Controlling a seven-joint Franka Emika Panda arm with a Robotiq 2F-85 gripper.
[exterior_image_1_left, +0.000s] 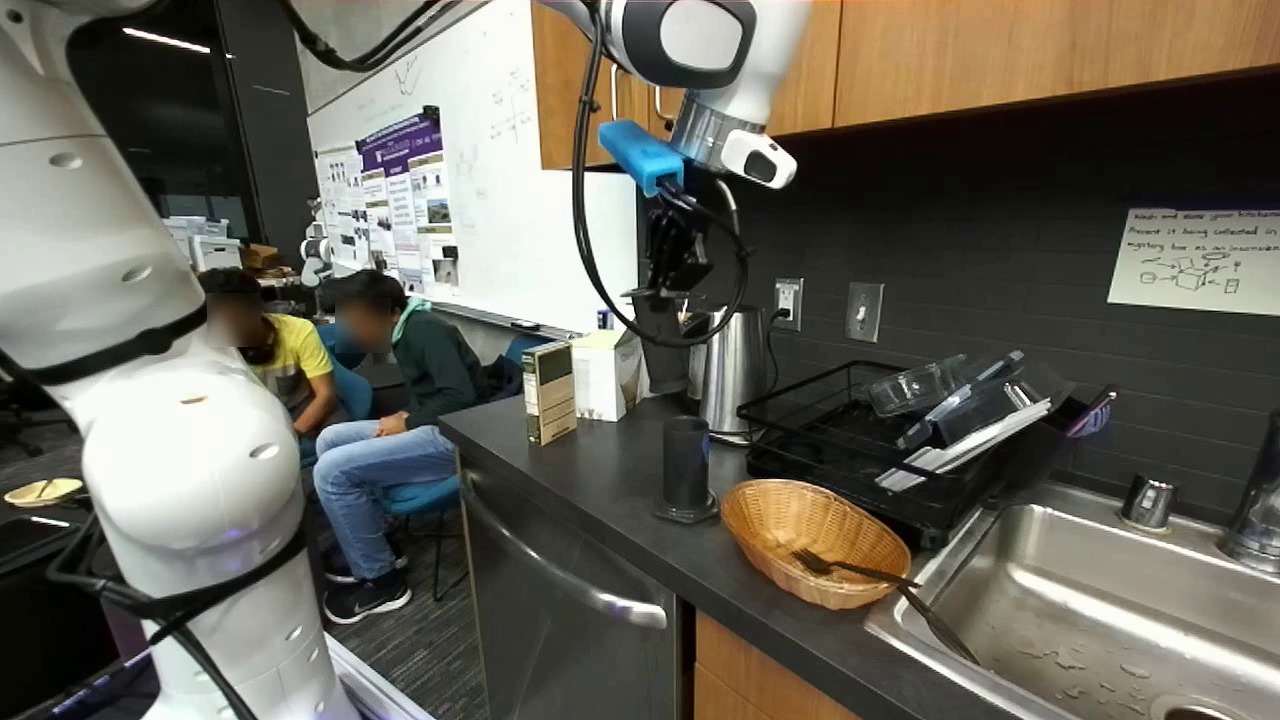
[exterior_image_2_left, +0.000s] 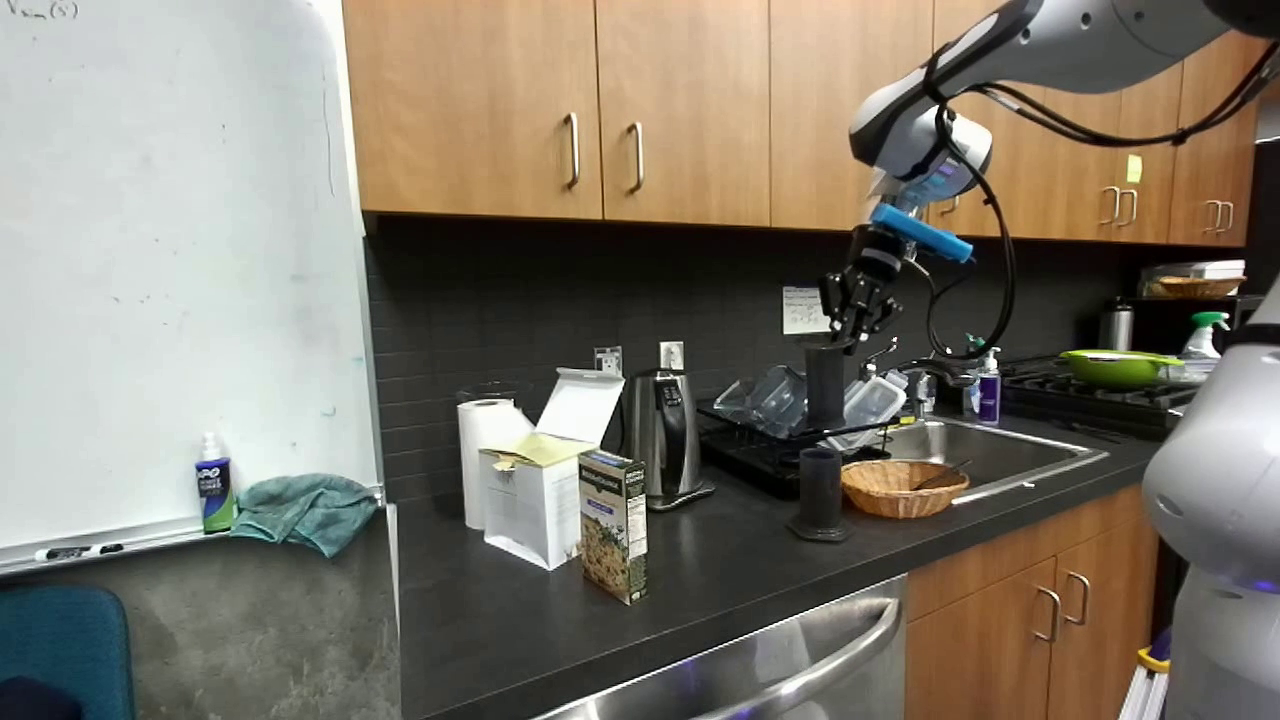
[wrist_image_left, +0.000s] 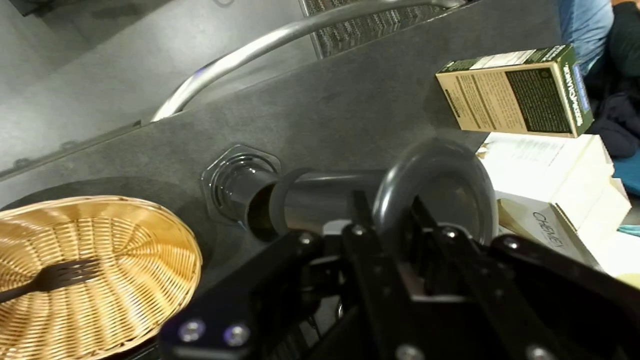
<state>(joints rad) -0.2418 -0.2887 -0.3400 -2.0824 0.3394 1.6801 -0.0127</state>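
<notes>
Dark grey cylinder (exterior_image_2_left: 826, 388), smooth-walled, with a broad rounded flange (wrist_image_left: 447, 175) at its upper end; held nearly upright by this flange between the jaws, its lower end clear of the surface (exterior_image_2_left: 710, 580).

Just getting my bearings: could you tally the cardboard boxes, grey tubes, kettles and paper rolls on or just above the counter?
Cardboard boxes: 2 (green-and-tan box, white box)
Grey tubes: 2 (held tube in the fingers, standing tube)
Kettles: 1 (metal kettle)
Paper rolls: 1 (paper towel roll)
Total: 6
</notes>
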